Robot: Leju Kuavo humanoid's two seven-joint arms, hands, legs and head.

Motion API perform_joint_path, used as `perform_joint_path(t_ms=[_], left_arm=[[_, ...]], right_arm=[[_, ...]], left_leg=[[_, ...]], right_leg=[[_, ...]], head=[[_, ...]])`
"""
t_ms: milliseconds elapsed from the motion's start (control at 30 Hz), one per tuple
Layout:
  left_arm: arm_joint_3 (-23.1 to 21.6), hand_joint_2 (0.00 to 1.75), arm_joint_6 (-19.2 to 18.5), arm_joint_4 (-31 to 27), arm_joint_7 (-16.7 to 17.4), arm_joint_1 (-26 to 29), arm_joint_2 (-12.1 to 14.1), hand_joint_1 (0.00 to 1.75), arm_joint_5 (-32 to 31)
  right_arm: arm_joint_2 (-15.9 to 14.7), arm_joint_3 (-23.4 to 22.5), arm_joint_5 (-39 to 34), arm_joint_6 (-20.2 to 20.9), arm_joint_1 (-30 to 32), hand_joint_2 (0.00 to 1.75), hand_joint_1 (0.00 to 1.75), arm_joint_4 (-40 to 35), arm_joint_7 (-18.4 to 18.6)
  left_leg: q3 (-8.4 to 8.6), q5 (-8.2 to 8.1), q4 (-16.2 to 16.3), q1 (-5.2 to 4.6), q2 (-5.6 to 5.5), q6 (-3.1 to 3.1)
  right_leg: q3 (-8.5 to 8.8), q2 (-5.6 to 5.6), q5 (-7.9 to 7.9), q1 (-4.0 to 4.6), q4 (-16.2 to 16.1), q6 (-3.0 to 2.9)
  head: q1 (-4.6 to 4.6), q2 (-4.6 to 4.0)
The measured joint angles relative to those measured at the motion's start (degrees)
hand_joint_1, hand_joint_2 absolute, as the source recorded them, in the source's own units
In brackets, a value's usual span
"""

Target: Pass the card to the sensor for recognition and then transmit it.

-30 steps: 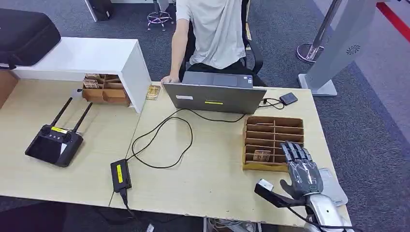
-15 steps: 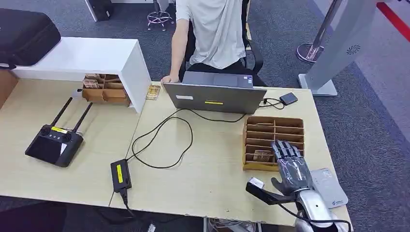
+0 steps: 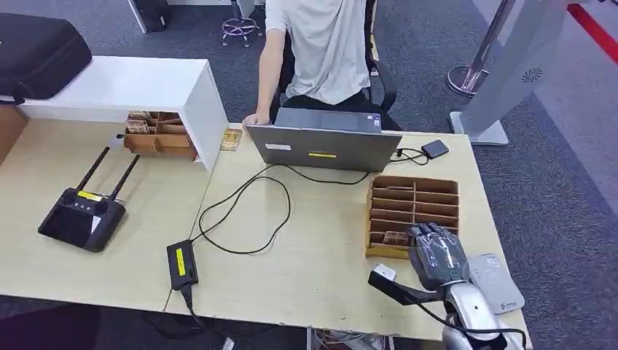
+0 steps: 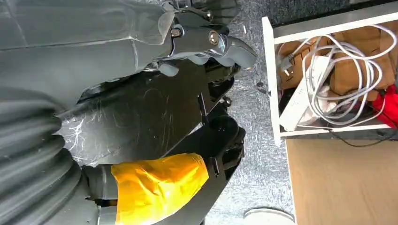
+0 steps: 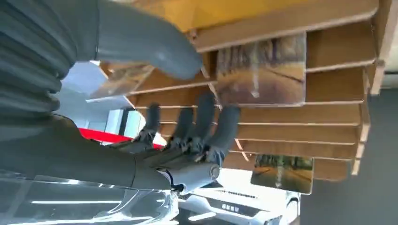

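A brown cardboard organizer (image 3: 414, 193) stands on the right of the table, with a picture card (image 3: 396, 238) in its front row. My right hand (image 3: 437, 257) hovers over that front corner, fingers bent down. In the right wrist view the thumb and fingers (image 5: 220, 123) lie on either side of the card's (image 5: 263, 70) near edge, apart, not closed on it. A second card (image 5: 282, 174) sits a few slots away. The grey-white sensor (image 3: 497, 283) lies flat just right of the hand. My left hand (image 4: 206, 42) hangs beside the body, its fingers visible in the left wrist view.
A person sits behind an open laptop (image 3: 324, 146) at the far edge. Black cables (image 3: 248, 211) and a power brick (image 3: 181, 262) cross the middle. A remote controller (image 3: 80, 217) lies at left, near a white shelf (image 3: 146, 84). The table's right edge is close to the sensor.
My right hand has shifted left and its fingers have bent down over the organizer's front row, uncovering more of the sensor. The card in that row has tipped or sunk lower; everything else is unmoved.
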Motion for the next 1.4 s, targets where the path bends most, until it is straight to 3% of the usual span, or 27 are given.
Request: perform_joint_path(t_ms=[167,667,733,767,833,867,967,1000,1033,1067,1100,1133,1167,1200,1233,1267,1300,1333,1400], left_arm=[[-0.02,1.75,-0.05,0.00,0.00,-0.01,-0.02,0.00,0.00],[-0.02,1.75,-0.13,0.00,-0.09,0.01,-0.04,0.00,0.00],[-0.02,1.75,-0.13,0.00,-0.09,0.00,-0.04,0.00,0.00],[-0.02,1.75,-0.13,0.00,-0.09,0.01,-0.04,0.00,0.00],[-0.02,1.75,-0.13,0.00,-0.11,0.01,-0.04,0.00,0.00],[0.00,1.75,-0.18,0.00,-0.18,0.01,-0.04,0.00,0.00],[-0.02,1.75,-0.31,0.00,-0.26,0.01,-0.07,0.00,0.00],[-0.02,1.75,-0.37,0.00,-0.35,0.00,-0.07,0.00,0.00],[0.00,1.75,-0.40,0.00,-0.35,0.00,-0.07,0.00,0.00],[-0.02,1.75,-0.42,0.00,-0.35,0.01,-0.07,0.00,0.00],[0.00,1.75,-0.44,0.00,-0.35,0.01,-0.07,0.00,0.00],[-0.02,1.75,-0.46,0.00,-0.35,0.01,-0.07,0.00,0.00],[0.00,1.75,-0.46,0.00,-0.37,0.00,-0.07,0.00,0.00],[-0.02,1.75,-0.48,0.00,-0.37,0.01,-0.07,0.00,0.00],[-0.02,1.75,-0.48,0.00,-0.37,0.01,-0.07,0.00,0.00],[-0.02,1.75,-0.48,0.00,-0.37,0.01,-0.07,0.00,0.00],[-0.02,1.75,-0.48,0.00,-0.37,0.01,-0.07,0.00,0.00],[-0.02,1.75,-0.50,0.00,-0.39,0.01,-0.07,0.00,0.00],[0.00,1.75,-0.50,0.00,-0.42,0.00,-0.07,0.00,0.00]], right_arm=[[0.09,0.35,-0.11,0.00,0.18,1.75,1.68,0.07,0.00],[0.11,0.59,-0.17,0.00,0.17,1.75,1.69,0.04,0.17],[0.11,0.61,-0.17,0.00,0.17,1.75,1.41,0.04,0.17],[0.11,0.61,-0.17,0.00,0.17,1.75,0.99,0.04,0.17],[0.11,0.61,-0.17,0.00,0.17,1.75,1.26,0.04,0.17],[0.11,0.61,-0.17,0.00,0.16,1.75,0.89,0.04,0.17],[0.11,0.61,-0.26,0.02,0.16,1.75,1.41,0.02,0.18],[0.11,0.61,-0.28,0.02,0.16,1.75,1.34,0.02,0.20],[0.11,0.64,-0.28,0.02,0.16,1.75,1.43,0.04,0.20],[0.11,0.64,-0.28,0.02,0.16,1.75,1.73,0.04,0.20],[0.11,0.64,-0.28,0.02,0.15,1.75,1.57,0.04,0.20],[0.11,0.66,-0.31,0.02,0.15,1.75,1.69,0.04,0.20],[0.11,0.66,-0.35,0.02,0.15,1.75,1.69,0.04,0.20],[0.11,0.66,-0.35,0.02,0.15,1.75,1.50,0.04,0.20],[0.11,0.66,-0.37,0.02,0.15,1.75,1.48,0.02,0.20],[0.11,0.66,-0.37,0.02,0.15,1.75,1.34,0.02,0.20],[0.11,0.64,-0.37,0.02,0.15,1.75,0.58,0.02,0.20],[0.09,0.66,-0.37,0.00,0.16,1.75,0.00,0.02,0.20],[0.11,0.68,-0.37,0.02,0.18,1.75,0.00,-0.02,0.20]], left_leg=[[-0.01,0.00,0.00,-0.01,0.00,0.00],[-0.01,0.00,0.00,0.00,0.01,0.00],[0.00,0.00,0.00,0.00,0.01,0.00],[-0.01,0.00,0.00,0.00,0.01,0.00],[0.00,0.00,0.00,0.00,0.01,0.00],[0.00,0.00,0.00,0.00,0.01,0.00],[0.00,0.00,0.00,0.00,0.01,0.00],[0.00,0.00,0.00,0.00,0.01,0.00],[0.00,0.00,0.00,0.00,0.01,0.00],[0.00,0.00,0.00,0.00,0.01,0.00],[0.00,0.00,0.00,0.00,0.01,0.00],[0.00,0.00,0.00,0.00,0.01,0.00],[0.00,0.00,0.00,0.00,0.01,0.00],[0.00,0.00,0.00,0.00,0.01,0.00],[0.00,0.00,0.00,0.00,0.01,0.00],[0.00,0.00,0.00,0.00,0.01,0.00],[0.00,0.00,0.00,0.00,0.01,0.00],[0.00,0.00,0.00,0.00,0.02,0.00],[0.00,0.00,0.00,0.00,0.02,0.00]], right_leg=[[0.00,0.00,0.00,0.00,0.00,0.00],[-0.01,0.01,0.00,0.00,0.00,0.00],[-0.01,0.01,0.00,0.00,0.00,0.00],[-0.01,0.01,0.00,0.00,0.00,0.00],[-0.01,0.01,0.00,0.00,0.00,0.00],[-0.01,0.01,0.00,0.00,0.00,0.00],[-0.01,0.01,0.00,0.00,0.00,0.00],[0.00,0.01,0.00,0.00,0.00,0.00],[0.00,0.01,0.00,0.00,0.00,0.00],[0.00,0.01,0.00,0.00,0.00,0.00],[0.00,0.01,0.00,0.00,0.00,0.00],[0.00,0.01,0.00,0.00,0.00,0.00],[0.00,0.01,0.00,0.00,0.00,0.00],[0.00,0.01,0.01,0.00,0.00,0.00],[0.00,0.01,0.01,0.00,0.00,0.00],[0.00,0.01,0.01,0.00,0.00,0.00],[0.00,0.01,0.01,0.00,0.00,0.00],[0.00,0.02,0.01,0.00,0.00,0.00],[-0.01,0.03,0.00,0.00,0.00,0.00]], head=[[0.02,0.00],[0.02,0.00],[0.02,0.00],[0.02,0.00],[0.02,0.00],[0.00,0.00],[0.00,0.00],[0.00,0.00],[0.02,0.00],[0.00,0.00],[0.02,0.00],[0.02,0.00],[0.02,0.00],[0.02,0.00],[0.02,0.00],[0.02,0.00],[0.02,0.00],[0.00,0.00],[0.02,0.00]])
